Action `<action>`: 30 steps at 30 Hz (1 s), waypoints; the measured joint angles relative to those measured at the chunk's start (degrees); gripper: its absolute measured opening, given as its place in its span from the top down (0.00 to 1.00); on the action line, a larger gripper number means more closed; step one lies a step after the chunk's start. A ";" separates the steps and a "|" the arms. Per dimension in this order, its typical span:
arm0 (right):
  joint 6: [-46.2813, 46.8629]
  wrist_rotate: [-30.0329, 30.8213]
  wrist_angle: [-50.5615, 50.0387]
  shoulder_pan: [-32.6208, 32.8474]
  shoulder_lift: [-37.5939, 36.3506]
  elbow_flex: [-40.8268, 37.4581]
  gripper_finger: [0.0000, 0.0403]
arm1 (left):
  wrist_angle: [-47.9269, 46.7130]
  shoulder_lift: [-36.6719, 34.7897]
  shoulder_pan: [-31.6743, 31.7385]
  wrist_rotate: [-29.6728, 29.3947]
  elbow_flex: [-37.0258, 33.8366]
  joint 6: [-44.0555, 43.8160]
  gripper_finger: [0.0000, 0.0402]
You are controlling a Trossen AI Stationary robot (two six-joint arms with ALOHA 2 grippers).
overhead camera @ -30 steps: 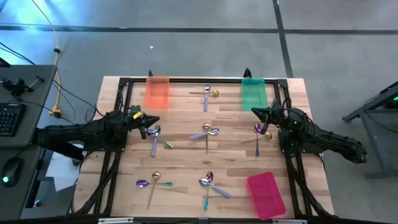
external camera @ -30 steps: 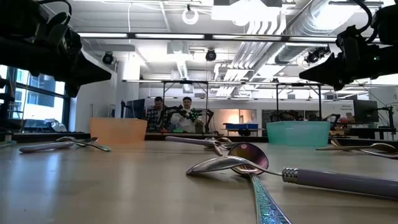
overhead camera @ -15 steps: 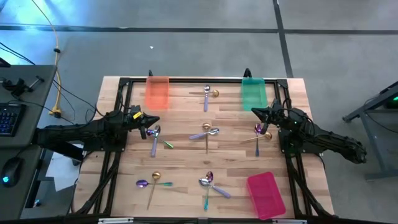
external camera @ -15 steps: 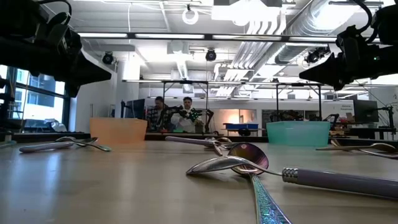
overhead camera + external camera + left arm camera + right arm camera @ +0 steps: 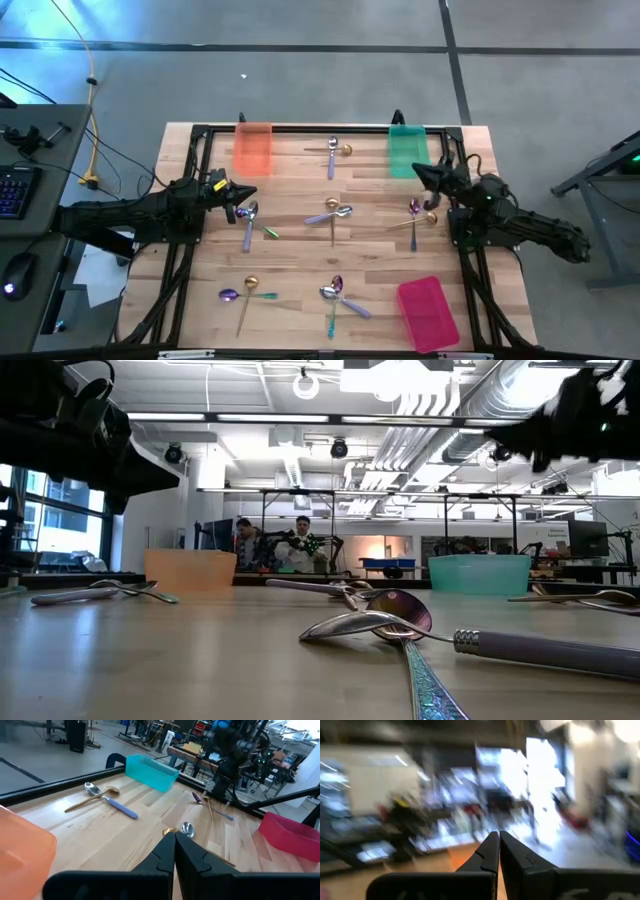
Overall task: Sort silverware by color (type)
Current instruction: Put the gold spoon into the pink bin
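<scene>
Spoons (image 5: 333, 212) lie scattered across the table (image 5: 300, 250), trays empty, so I judge sorting hasn't begun. L gripper (image 5: 243, 196) and R gripper (image 5: 418, 172): fingers together, holding nothing.

Glossy metal spoons (image 5: 333, 212) lie on a matt, grained wooden table (image 5: 300, 260) with translucent plastic trays (image 5: 252, 148).

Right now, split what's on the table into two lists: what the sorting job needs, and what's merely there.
For the job:
- spoons scattered over the table, e.g. gold spoon, lavender-handled spoon, iridescent spoon
- orange tray, green tray, pink tray, likely the sorting bins

Merely there:
- black frame around the tabletop
- keyboard and mouse on the side desk
</scene>
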 joint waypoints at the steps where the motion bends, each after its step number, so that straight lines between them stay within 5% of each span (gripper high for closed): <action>1: 0.02 -2.65 1.27 0.08 1.24 0.40 1.00 | 0.67 0.02 0.00 -0.01 0.00 0.88 1.00; 4: 0.78 -4.01 2.98 1.47 6.82 2.07 1.00 | 2.92 0.13 0.00 0.44 0.00 4.30 1.00; 10: -1.01 3.63 6.31 6.92 23.07 6.67 1.00 | 5.48 0.17 0.00 5.08 0.00 7.22 1.00; 18: -0.94 5.24 6.40 11.62 43.56 17.92 1.00 | 8.42 0.17 0.00 3.64 0.00 8.34 1.00; 30: 7.01 7.81 -3.39 11.86 68.85 32.44 1.00 | 9.43 0.17 0.00 3.21 0.00 8.77 1.00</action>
